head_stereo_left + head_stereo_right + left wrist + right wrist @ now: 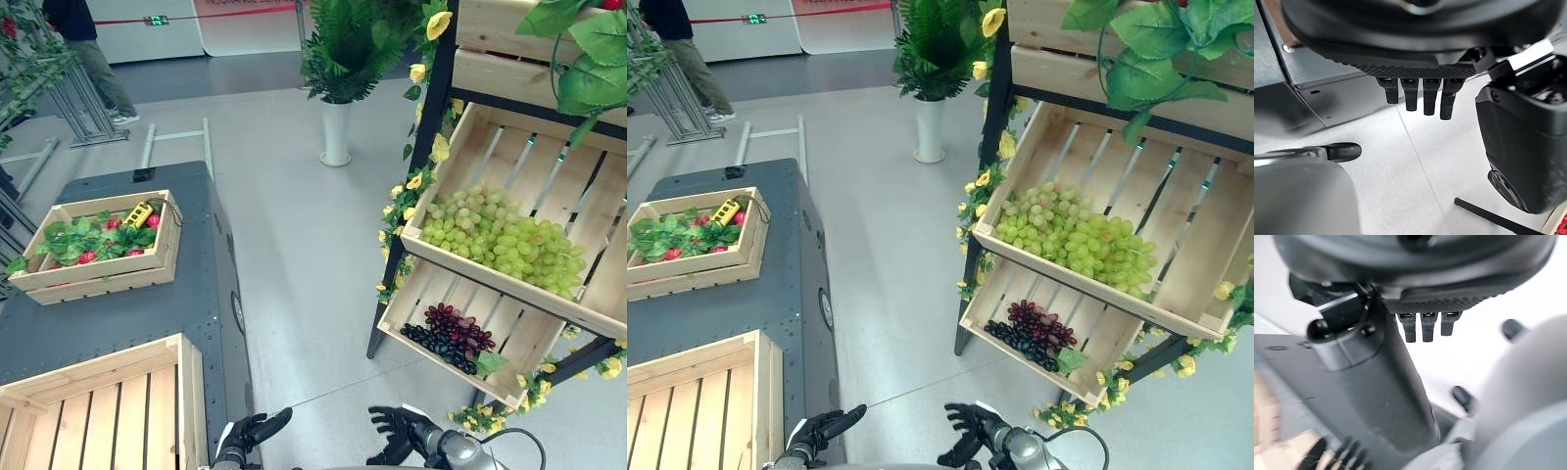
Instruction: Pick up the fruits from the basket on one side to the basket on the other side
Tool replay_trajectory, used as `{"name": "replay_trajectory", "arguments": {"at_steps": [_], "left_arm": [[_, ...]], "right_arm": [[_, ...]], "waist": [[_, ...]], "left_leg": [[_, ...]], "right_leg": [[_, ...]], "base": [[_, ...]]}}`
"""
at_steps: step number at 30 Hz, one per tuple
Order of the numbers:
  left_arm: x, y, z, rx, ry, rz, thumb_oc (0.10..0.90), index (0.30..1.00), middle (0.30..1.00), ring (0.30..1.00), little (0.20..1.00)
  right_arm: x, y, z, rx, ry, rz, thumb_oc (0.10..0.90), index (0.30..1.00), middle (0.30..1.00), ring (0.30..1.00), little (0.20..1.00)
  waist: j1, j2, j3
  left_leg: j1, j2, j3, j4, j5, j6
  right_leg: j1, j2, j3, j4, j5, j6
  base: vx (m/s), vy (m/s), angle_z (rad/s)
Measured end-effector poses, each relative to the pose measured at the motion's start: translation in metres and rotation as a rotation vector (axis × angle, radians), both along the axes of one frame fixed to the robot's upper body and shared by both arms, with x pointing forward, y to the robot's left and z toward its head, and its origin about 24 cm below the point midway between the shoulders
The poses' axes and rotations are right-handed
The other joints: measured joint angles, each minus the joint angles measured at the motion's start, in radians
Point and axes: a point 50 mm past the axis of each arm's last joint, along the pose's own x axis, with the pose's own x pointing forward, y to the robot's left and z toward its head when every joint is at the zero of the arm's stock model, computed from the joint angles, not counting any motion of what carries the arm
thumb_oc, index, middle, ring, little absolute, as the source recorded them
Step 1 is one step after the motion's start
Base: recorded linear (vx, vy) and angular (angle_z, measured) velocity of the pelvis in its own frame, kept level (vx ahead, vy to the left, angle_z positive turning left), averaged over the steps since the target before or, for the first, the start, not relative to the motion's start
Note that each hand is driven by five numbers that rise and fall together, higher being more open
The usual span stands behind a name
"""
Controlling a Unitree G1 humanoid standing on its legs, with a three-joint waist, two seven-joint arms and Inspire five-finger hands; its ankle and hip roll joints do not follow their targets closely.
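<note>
At the bottom centre of the frame, the left hand point(253, 432) and the right hand point(404, 431) hang low over the pale floor point(294, 245), each with its fingers point(1425, 100) loosely extended and apart, holding nothing. In the lower left corner stands one empty slatted wooden crate point(108, 401) on a dark grey tabletop point(196, 294). Farther along the same tabletop, at mid left, a second wooden crate point(157, 266) holds green leaves point(73, 240), several small red fruits point(88, 257) and one yellow object point(137, 213). On the right side of the frame a dark-framed shelf point(431, 117), trimmed with yellow flowers point(416, 181), carries three tilted wooden crates: the lowest crate point(411, 299) holds one cluster of black grapes and one of dark red grapes point(451, 336), glossy and tightly bunched, and the middle crate point(588, 220) holds one large heap of pale green grapes point(500, 235). Beyond, at top centre, one white vase point(336, 132) with green fronds stands on the floor, and a person's legs point(98, 69) show at upper left.
</note>
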Motion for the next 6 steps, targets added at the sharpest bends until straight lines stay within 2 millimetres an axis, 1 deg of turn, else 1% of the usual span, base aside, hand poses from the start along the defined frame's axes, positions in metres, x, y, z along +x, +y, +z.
{"name": "replay_trajectory", "arguments": {"at_steps": [3, 6], "left_arm": [[-0.0045, -0.0023, -0.002, -0.002, 0.03, -0.045, 0.8, 0.9, 0.9, 0.9, 0.9], [-0.0082, -0.0032, -0.0032, -0.009, 0.046, -0.059, 0.8, 0.9, 0.9, 0.9, 0.9]], "right_arm": [[-0.0028, -0.0068, -0.0018, -0.031, 0.026, -0.012, 0.8, 0.9, 0.9, 0.9, 0.9], [-0.0057, -0.0106, -0.0043, -0.053, 0.064, -0.059, 0.8, 0.9, 0.9, 0.9, 0.9]], "waist": [[0.007, 0.011, -0.007], [0.008, 0.015, -0.01]], "left_leg": [[0.002, 0.002, -0.006, 0.0, 0.0, 0.0], [0.004, 0.004, -0.021, 0.0, 0.0, 0.0]], "right_leg": [[0.006, 0.001, -0.01, 0.0, -0.003, -0.001], [0.014, 0.004, -0.022, 0.0, -0.007, -0.003]], "base": [[0.03, -0.007, 0.08], [0.03, -0.007, 0.12]]}}
